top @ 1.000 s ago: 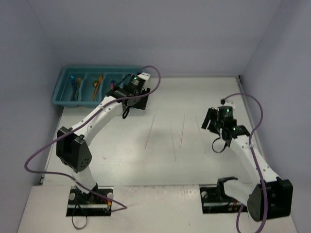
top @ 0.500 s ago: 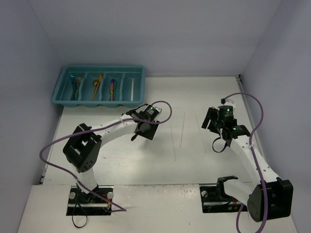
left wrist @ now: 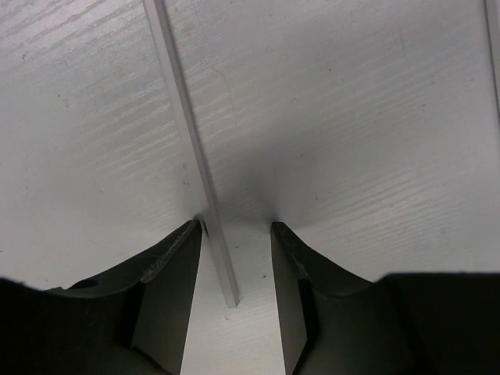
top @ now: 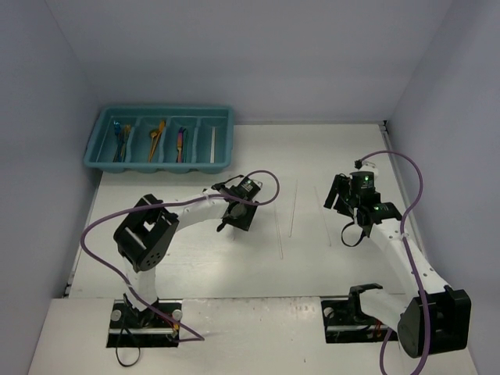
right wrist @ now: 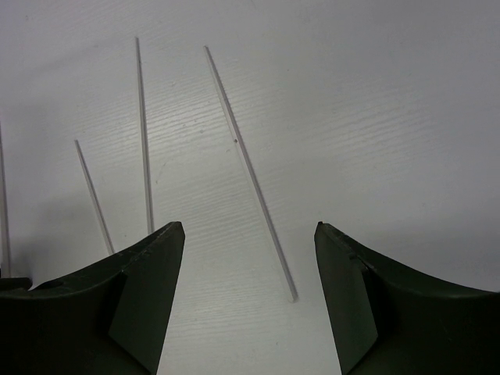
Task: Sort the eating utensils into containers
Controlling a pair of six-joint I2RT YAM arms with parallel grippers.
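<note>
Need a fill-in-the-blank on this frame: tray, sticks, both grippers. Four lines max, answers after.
1. The teal tray is divided into ____ compartments.
2. The tray sits at the far ____ corner of the table.
3. In the left wrist view, a pale stick lies flat between the left gripper's ____.
4. The right gripper is ____ and grips nothing.

Missing words: four; left; fingers; open

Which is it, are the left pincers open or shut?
Open: the left gripper shows a gap, a pale stick lying flat between its fingers.
</note>
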